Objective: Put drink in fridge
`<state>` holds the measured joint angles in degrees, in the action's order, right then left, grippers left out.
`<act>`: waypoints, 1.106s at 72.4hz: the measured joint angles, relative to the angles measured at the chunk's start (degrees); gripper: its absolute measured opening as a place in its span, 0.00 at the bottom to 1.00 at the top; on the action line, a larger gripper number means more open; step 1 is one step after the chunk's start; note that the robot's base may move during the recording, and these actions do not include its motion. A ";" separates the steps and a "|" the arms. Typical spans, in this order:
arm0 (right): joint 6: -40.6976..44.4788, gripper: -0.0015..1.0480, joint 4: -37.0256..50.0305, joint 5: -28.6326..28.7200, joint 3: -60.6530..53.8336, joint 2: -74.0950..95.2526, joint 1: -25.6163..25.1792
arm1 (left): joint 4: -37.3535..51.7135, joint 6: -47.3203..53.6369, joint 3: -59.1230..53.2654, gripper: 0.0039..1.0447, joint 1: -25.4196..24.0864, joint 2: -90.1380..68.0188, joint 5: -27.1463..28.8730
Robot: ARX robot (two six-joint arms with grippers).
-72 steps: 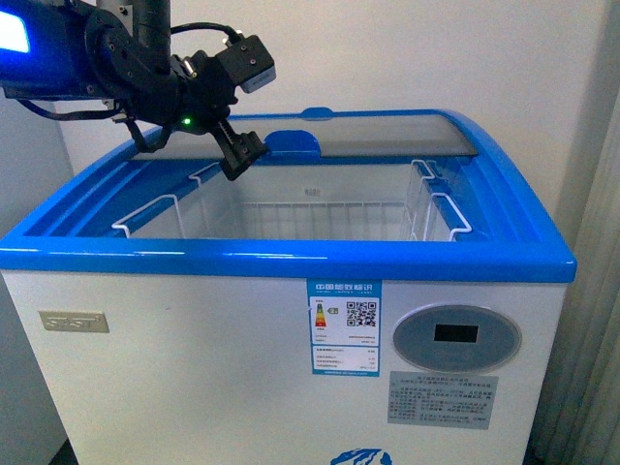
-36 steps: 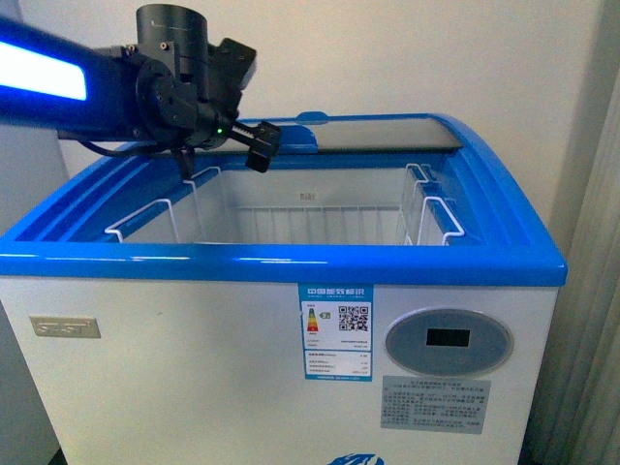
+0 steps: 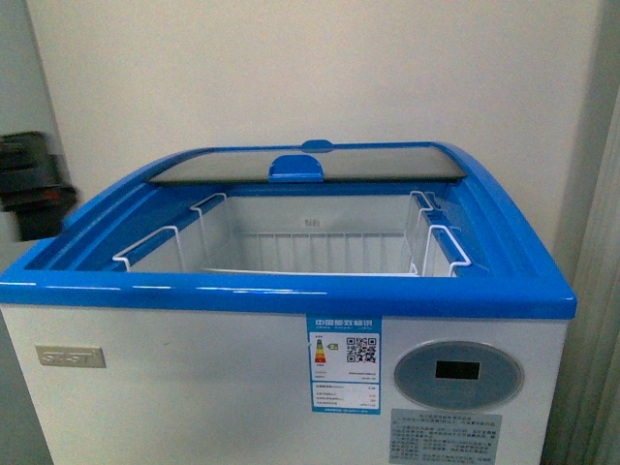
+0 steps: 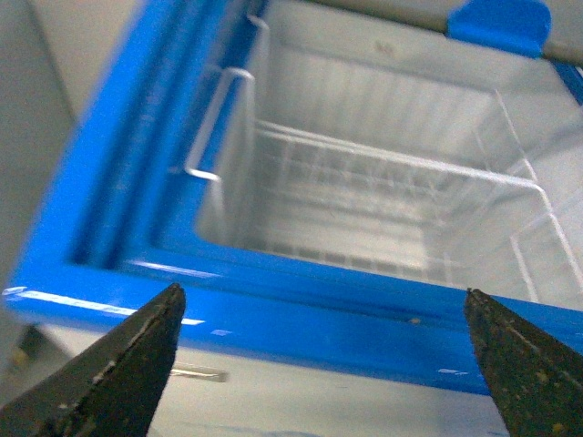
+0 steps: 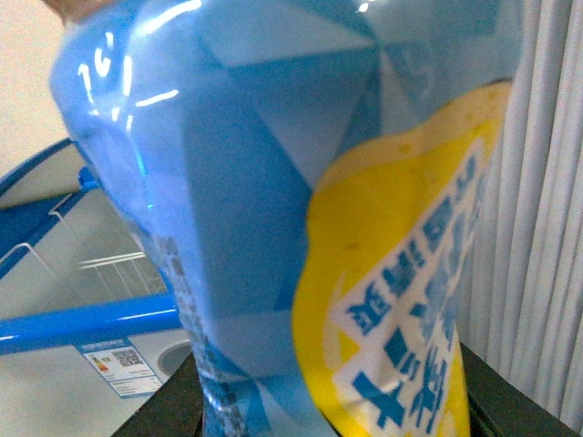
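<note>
**Item: drink** [image 5: 273, 182] — a bottle with a blue faceted wrap and a yellow panel, filling the right wrist view.
Location: held in the right gripper [image 5: 337, 414], whose dark fingers show at either side of the bottle's lower end. The gripper is judged clamped on the bottle, though the contact itself lies at the frame's edge. The bottle is outside the fridge [image 3: 291, 283]; the fridge's blue rim and front sticker sit behind it and to one side.

**Item: fridge.**
The glass lid [image 3: 310, 163] sits at the back, so the opening is bare. The wire basket [image 3: 310, 252] inside holds nothing visible.

**Progress.**
Done: the opening is clear and the drink is in grasp.
Left: carry the drink over the front rim, lower it into the basket and let go. No part of the placement has begun yet.

**Item: left gripper** [image 4: 321, 300].
Its jaws are spread wide with nothing between them. It is poised in front of and above the front rim, angled down into the basket.

**Note.**
Only the left arm's gripper shows in the front view. A dark blurred shape [image 3: 34, 184] at its left edge is that gripper.
</note>
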<state>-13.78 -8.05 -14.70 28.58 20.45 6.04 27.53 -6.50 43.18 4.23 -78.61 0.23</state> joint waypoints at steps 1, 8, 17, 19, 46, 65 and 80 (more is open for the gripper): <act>0.00 0.39 0.00 0.00 0.00 0.00 0.00 | 3.52 1.14 -3.76 0.74 -1.09 2.91 -0.28; 0.42 0.39 -0.85 1.03 0.28 0.42 -0.42 | 12.50 3.82 -17.94 0.57 -4.39 15.74 0.57; 15.41 0.39 -21.42 19.74 10.71 8.68 -6.38 | 13.40 5.09 -25.24 0.38 -4.39 20.55 -0.20; 18.86 0.39 -22.32 21.97 11.93 10.91 -6.36 | 13.40 5.31 -26.64 0.33 -4.20 20.83 -0.37; 70.05 0.39 -9.64 12.46 45.62 60.98 7.32 | 11.23 5.88 -35.43 0.02 -4.20 31.89 -0.26; 78.60 0.39 -10.95 2.73 68.91 88.19 14.08 | 6.34 5.88 -38.86 0.02 -4.20 40.04 -0.24; 78.42 0.39 -9.94 0.57 74.36 97.42 14.62 | 3.21 5.88 -40.94 0.02 -4.20 45.57 -0.26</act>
<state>64.64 -18.00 -14.13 102.94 117.86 20.67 30.74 -0.62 2.24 0.03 -33.04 -0.03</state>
